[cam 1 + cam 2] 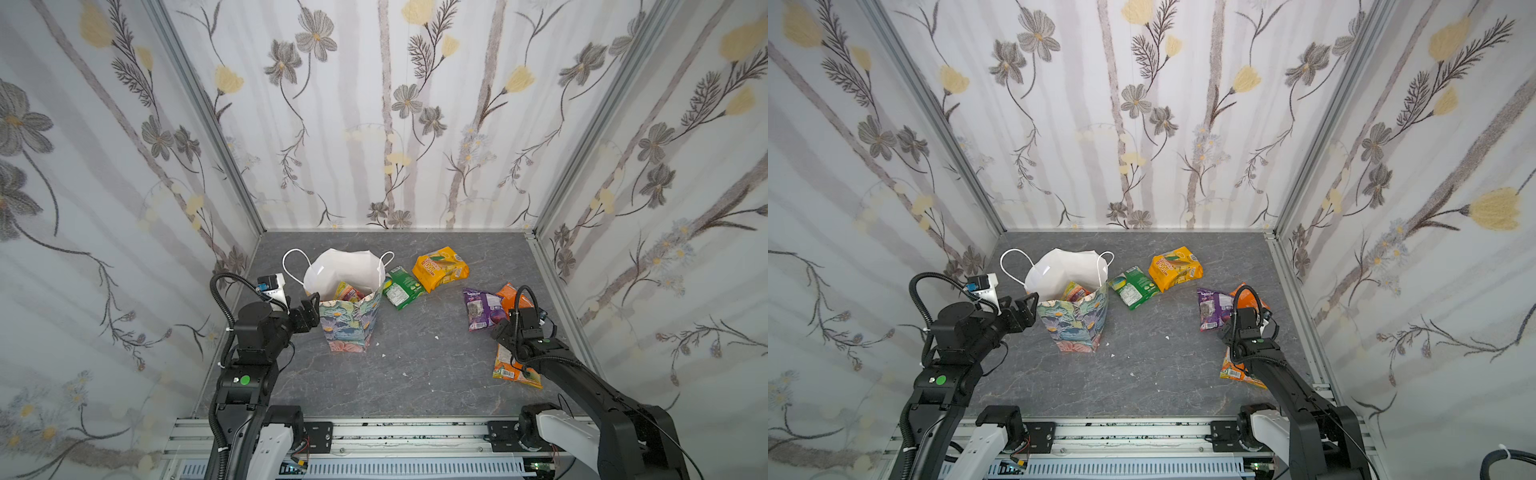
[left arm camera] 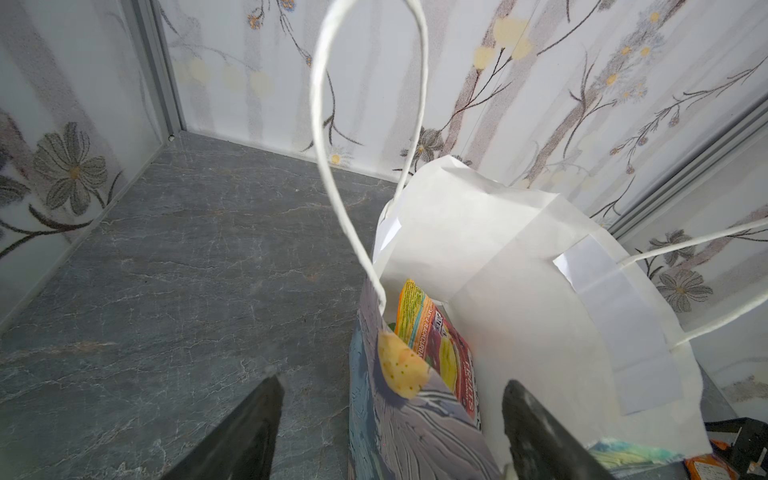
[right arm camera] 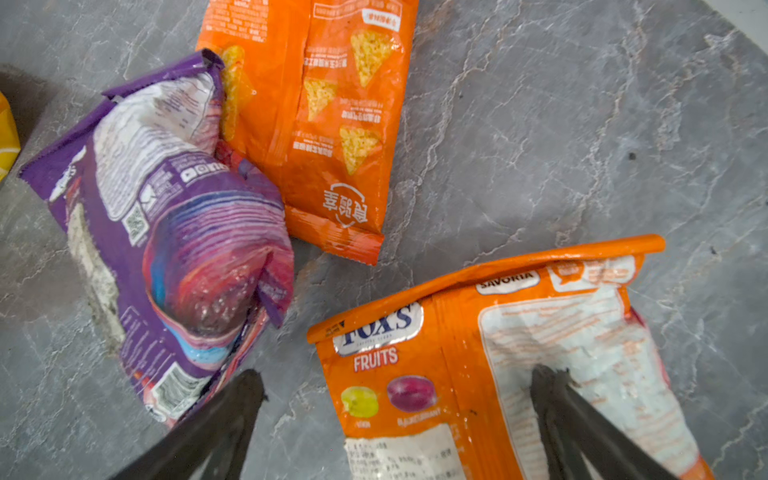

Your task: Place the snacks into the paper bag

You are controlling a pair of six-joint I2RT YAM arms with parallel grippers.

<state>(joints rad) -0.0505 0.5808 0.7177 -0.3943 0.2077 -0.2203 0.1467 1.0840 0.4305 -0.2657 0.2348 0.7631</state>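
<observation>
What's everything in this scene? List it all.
bag: one, pastel floral, upright, table's left
packet in bag: at least one, orange-yellow, inside
green packet: one, green, beside bag
yellow packet: one, yellow-orange, beyond green packet
purple packet: one, purple, table's right
chip packet: one, orange, touching purple packet
FOX'S packet: one, orange, front right
scraps: few, white, mid-table
table: one, grey marbled
walls: three, white floral, around table
left gripper: one, black, open, at bag's rim
right gripper: one, black, open, above FOX'S packet
</observation>
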